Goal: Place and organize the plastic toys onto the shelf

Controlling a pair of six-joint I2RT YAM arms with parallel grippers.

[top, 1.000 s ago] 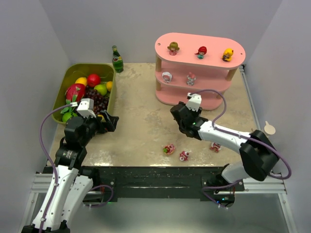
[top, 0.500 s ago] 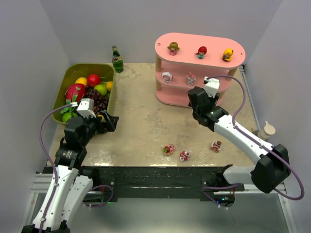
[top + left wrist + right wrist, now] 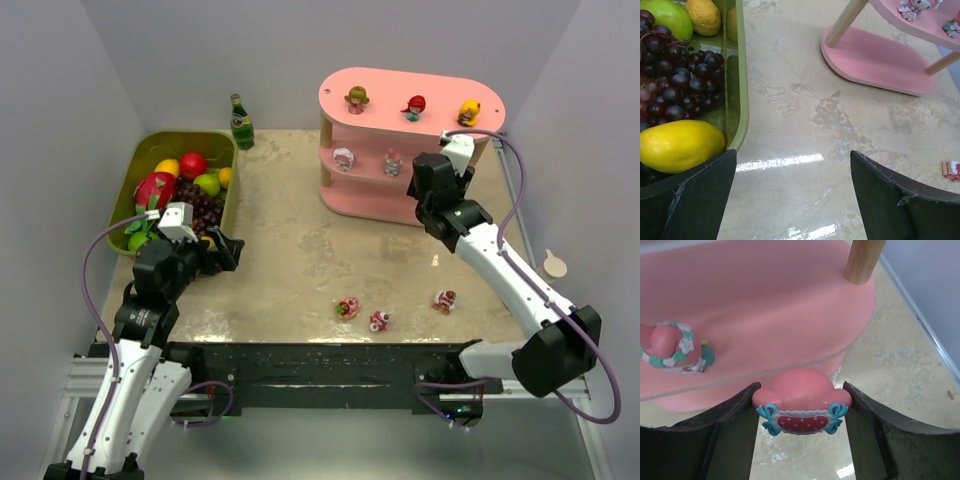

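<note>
Two arms: right arm [image 3: 500,262] stretched to shelf [image 3: 385,95], jaws gripping pink toy [image 3: 801,401]; left arm [image 3: 158,278] bent, jaws spread.

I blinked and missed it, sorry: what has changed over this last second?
The right gripper swung from mid-table away and rightward to the shelf's middle board, carrying a pink toy between its fingers. Nothing was picked up or released. The left gripper, open by the fruit bin, the five shelved toys and the three table toys stayed put.

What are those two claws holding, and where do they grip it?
The right gripper pinches a small pink plastic figurine with blue bows by its two sides. The left gripper holds nothing.
</note>
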